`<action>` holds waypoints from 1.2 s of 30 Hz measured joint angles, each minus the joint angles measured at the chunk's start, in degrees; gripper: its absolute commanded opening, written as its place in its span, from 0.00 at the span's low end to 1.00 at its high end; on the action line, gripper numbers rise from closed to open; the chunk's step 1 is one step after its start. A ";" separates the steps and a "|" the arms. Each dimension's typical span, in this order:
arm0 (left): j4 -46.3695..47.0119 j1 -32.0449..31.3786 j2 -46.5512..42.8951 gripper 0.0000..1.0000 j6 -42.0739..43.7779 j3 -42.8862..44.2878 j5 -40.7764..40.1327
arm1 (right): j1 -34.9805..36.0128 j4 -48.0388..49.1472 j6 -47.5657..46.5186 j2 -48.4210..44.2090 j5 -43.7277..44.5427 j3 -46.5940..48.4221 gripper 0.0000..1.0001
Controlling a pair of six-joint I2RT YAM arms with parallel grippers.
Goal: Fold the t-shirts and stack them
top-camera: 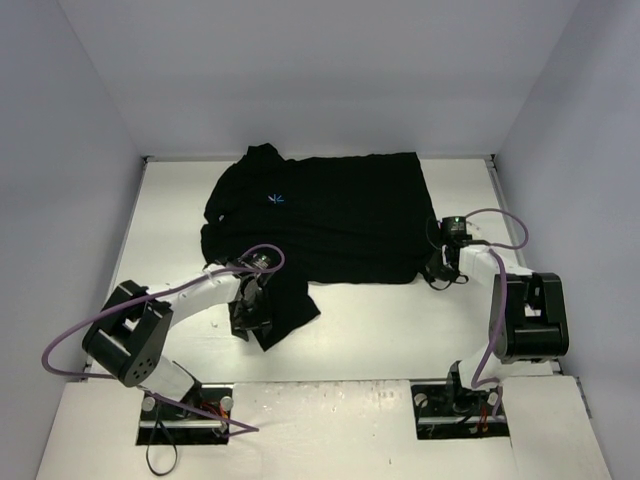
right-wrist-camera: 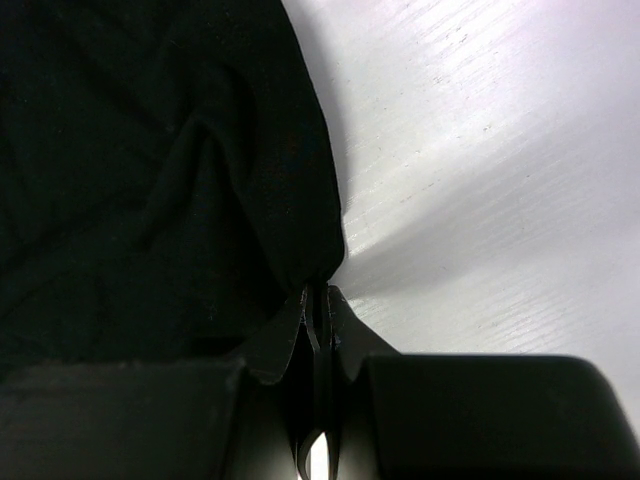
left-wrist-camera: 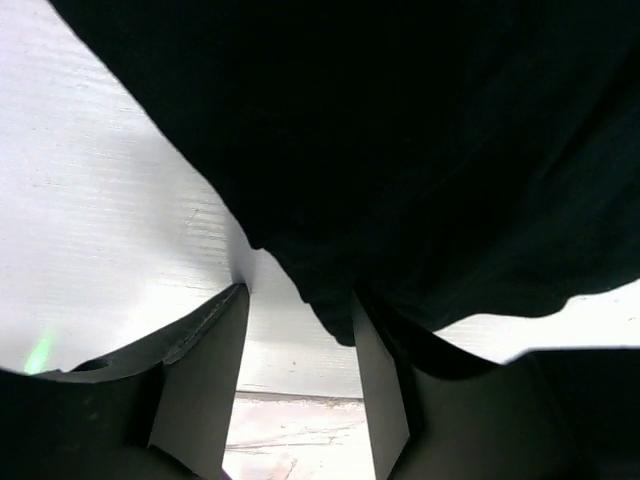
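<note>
Near the front edge of the white worktop (top-camera: 380, 335), the left tool (top-camera: 250, 315) stands low over the nearest flap of the black t-shirt (top-camera: 330, 215). Its fingers (left-wrist-camera: 200, 380) are partly apart. The tip of the flap reaches between them, but bare worktop shows beside one finger, so the cloth is not pinched. A little farther, on the right side, the right tool (top-camera: 442, 270) is closed completely on the near right corner of the t-shirt, the hem caught between its tips. Behind both tools the t-shirt lies spread, mostly flat, on the worktop. A small blue mark (top-camera: 277, 198) sits on its far left part.
</note>
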 measured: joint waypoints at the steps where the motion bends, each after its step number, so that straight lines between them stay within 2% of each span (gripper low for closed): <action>1: -0.04 -0.28 0.40 0.36 -0.20 0.35 -0.05 | 0.01 0.00 -0.06 0.00 -0.01 0.00 0.00; 3: -0.02 -0.93 1.11 0.29 -0.80 0.99 -0.07 | 0.02 0.00 -0.25 0.00 -0.03 0.00 0.00; 7: 0.74 -1.53 1.62 0.08 -1.98 1.47 0.26 | 0.01 0.00 -0.86 0.00 -0.08 0.00 0.00; 9: 1.20 -1.71 1.65 0.01 -2.54 1.59 0.46 | 0.00 0.00 -1.17 -0.03 -0.14 0.00 0.00; 14: 1.81 -1.91 1.06 0.00 -2.64 1.75 -1.63 | 0.02 -0.26 -1.77 -0.39 -0.24 0.00 0.00; 18: 1.50 -1.89 -1.72 0.00 -1.52 2.36 -6.74 | 0.02 -1.24 -2.59 -2.47 -0.22 -0.02 0.00; 23: -1.39 -1.84 -12.51 0.00 0.03 6.54 -11.85 | 0.02 -3.42 -3.46 -9.30 0.06 -0.02 0.00; 28: -5.91 -1.84 -25.63 0.00 -0.69 7.23 -13.15 | 0.06 -8.05 -3.57 -16.74 0.70 -0.04 0.00; 36: -16.93 -1.85 -37.08 0.00 -4.25 6.77 -13.42 | 0.28 -18.23 -3.53 -25.43 2.18 0.44 0.00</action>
